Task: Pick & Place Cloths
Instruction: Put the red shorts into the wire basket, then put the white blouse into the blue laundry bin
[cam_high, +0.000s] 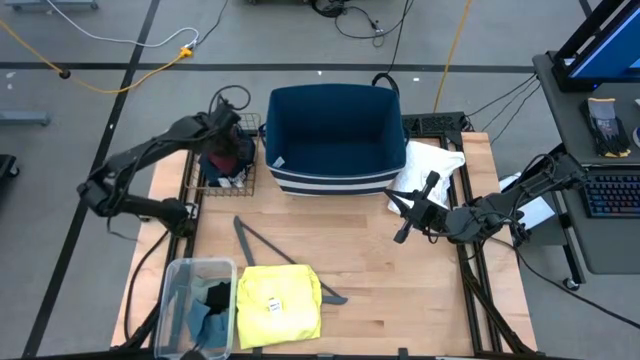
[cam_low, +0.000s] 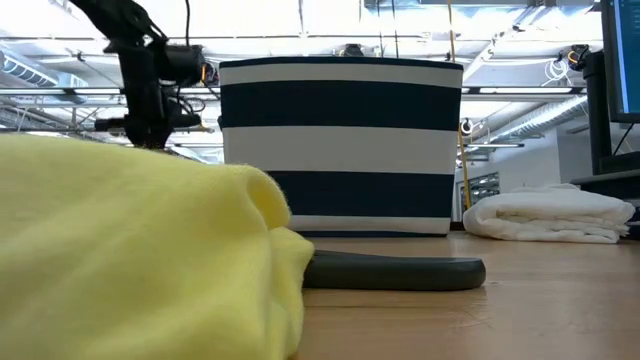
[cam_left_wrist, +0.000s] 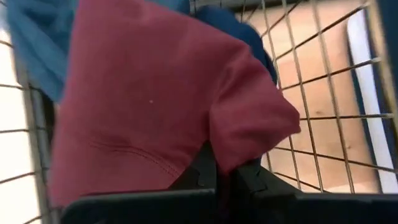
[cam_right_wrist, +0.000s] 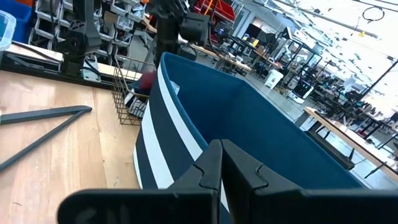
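Observation:
My left gripper (cam_high: 228, 150) reaches down into a wire basket (cam_high: 250, 180) at the table's far left and is shut on a maroon cloth (cam_left_wrist: 155, 93). Navy and blue fabric (cam_left_wrist: 37, 37) lies under it in the basket. A yellow T-shirt (cam_high: 278, 300) lies folded near the table's near edge, large in the low view (cam_low: 130, 250). A white shirt (cam_high: 430, 165) lies folded to the right of the bin. Black and grey-blue pieces (cam_high: 212, 305) sit in a clear tub (cam_high: 175, 290). My right gripper (cam_high: 400, 205) hovers shut beside the white shirt and holds nothing. My left gripper pinches the maroon cloth between its two fingers at a folded lower corner (cam_left_wrist: 233, 158), coming from above and pointing down into the wire basket. The cloth bulges up in front of the fingers, its bulk lying on the blue fabric inside the basket.
A big navy-and-white striped bin (cam_high: 335, 140) stands open at the table's far middle. A thin grey clothes hanger (cam_high: 270, 250) lies on the bare wood between the bin and the T-shirt. Bare wood shows at the middle and near right of the table.

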